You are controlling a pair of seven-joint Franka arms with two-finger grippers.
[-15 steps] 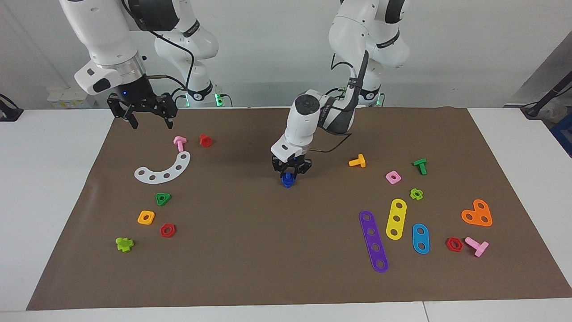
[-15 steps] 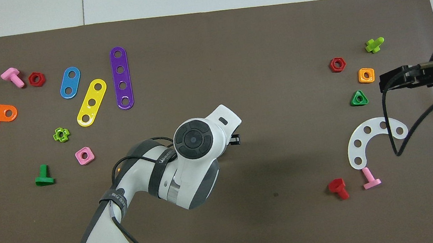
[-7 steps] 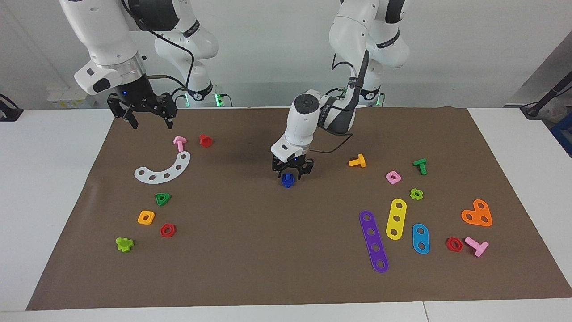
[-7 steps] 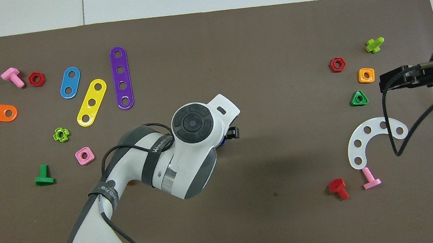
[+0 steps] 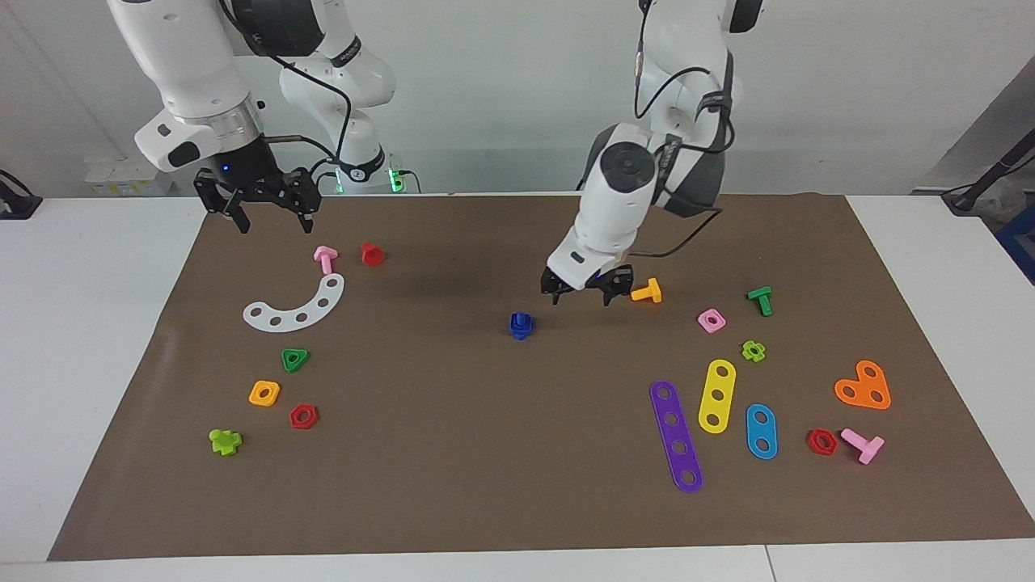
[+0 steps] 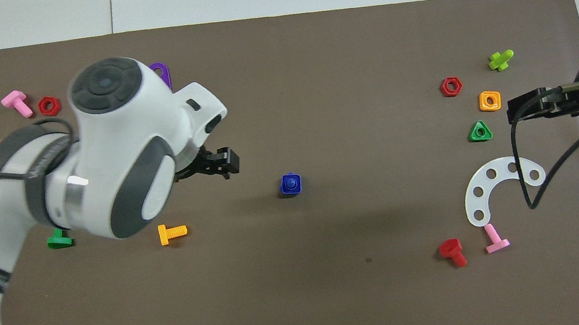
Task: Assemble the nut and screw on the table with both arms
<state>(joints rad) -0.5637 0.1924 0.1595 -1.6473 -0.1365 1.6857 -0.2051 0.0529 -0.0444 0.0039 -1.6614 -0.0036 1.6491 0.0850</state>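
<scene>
The blue nut (image 5: 521, 322) (image 6: 284, 180) stands alone in the middle of the brown mat (image 5: 453, 453) on the table. It sits on the blue screw, whose shaft end (image 6: 291, 184) shows in the nut's hole; the screw's head is hidden under it. My left gripper (image 5: 581, 299) (image 6: 227, 165) hangs open and empty high above the mat, beside the blue pair toward the left arm's end. My right gripper (image 5: 275, 226) (image 6: 510, 112) waits open and raised over the mat at the right arm's end.
An orange bolt (image 5: 647, 292) lies close beside the left gripper, with a pink square nut (image 5: 711, 321) and coloured strips (image 5: 716, 396) past it. At the right arm's end lie a white curved strip (image 5: 295, 307), a pink bolt (image 5: 325, 259), a red bolt (image 5: 372, 254) and several nuts.
The left gripper opened and let go of the blue nut and screw, then rose and swung toward the left arm's end. The blue pair stayed put. The right arm has not moved.
</scene>
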